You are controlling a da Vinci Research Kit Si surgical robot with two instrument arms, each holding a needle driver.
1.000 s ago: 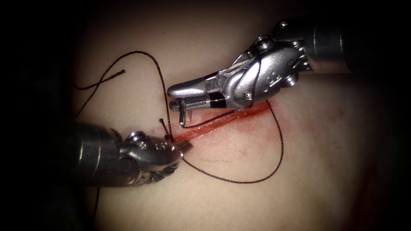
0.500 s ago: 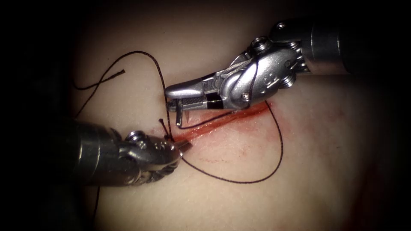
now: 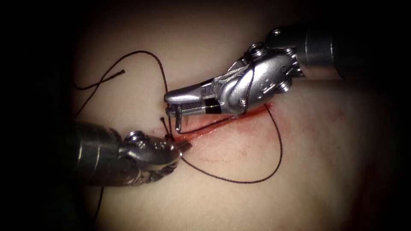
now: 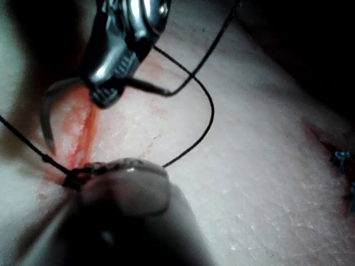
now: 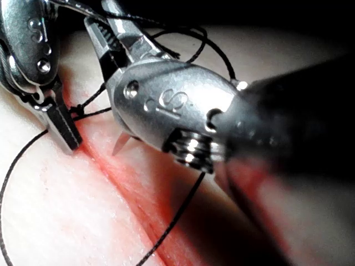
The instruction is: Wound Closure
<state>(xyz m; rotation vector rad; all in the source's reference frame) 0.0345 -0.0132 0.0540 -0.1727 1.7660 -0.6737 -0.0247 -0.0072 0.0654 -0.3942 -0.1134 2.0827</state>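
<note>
The tissue is seen as a wide, pale piece of pork belly. A red cut runs across it on a slant, and red fluid is smeared on the skin beside the cut.

The right gripper is reached in from the right and is held just above the cut. It is clenched on the needle. The needle is held near one end of its curve, and the rest of it hangs down from the jaws toward the cut. In the left wrist view the needle is seen as a dark grey curve over the red line, with its sharp end close to the tissue. It cannot be told from the pictures whether the tip is touching the tissue. In the right wrist view a sharp end is seen poking out under the right gripper.

The left gripper lies low at the left end of the cut. It is clenched on the thread right by a small knot.

The dark thread is laid in a big loop on the right side of the cut. Another loop is carried up over the left side, and a loose end rests on the skin there.
</note>
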